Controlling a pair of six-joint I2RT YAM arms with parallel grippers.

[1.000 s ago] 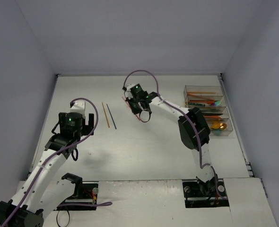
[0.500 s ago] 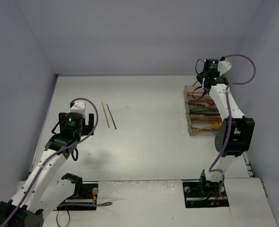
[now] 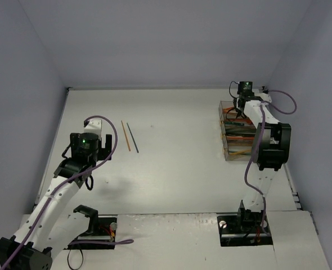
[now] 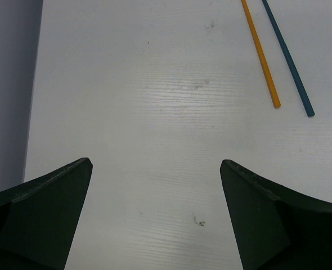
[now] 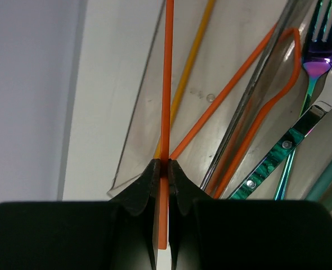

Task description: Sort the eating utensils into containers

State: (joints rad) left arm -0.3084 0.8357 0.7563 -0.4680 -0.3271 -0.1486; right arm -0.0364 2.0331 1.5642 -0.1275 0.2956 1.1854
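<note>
- I see a red-orange chopstick (image 5: 168, 84) clamped in the right end effector (image 5: 162, 166). The two fingers are pressed in on the stick's lower part, and a short stub shows below them.
- In the right wrist view the stick runs straight away from the fingers, above the outer wall of a clear bin. I cannot tell whether it touches the plastic.
- In that bin lie a yellow-orange chopstick (image 5: 193, 63) and a slanting orange chopstick (image 5: 229, 94), which crosses toward the fingers.
- Just beside them to the right are a thin orange-outlined utensil (image 5: 278, 84), an iridescent fork (image 5: 319, 52) and a green-patterned handle (image 5: 272, 163).
- From the top camera, the row of joined clear containers (image 3: 227, 152) sits at the right side of the surface (image 3: 177, 169) and holds orange and teal utensils. The right arm reaches over the row's far end.
- Two utensils are outside the bins. An orange chopstick (image 4: 260, 53) and a teal chopstick (image 4: 287, 56) lie side by side on the left half of the surface, close together but apart, and well apart from the containers.
- The left end effector (image 4: 156, 164) hangs above bare surface with its fingers spread wide and nothing between them. The two loose chopsticks lie ahead of it and to its right.
</note>
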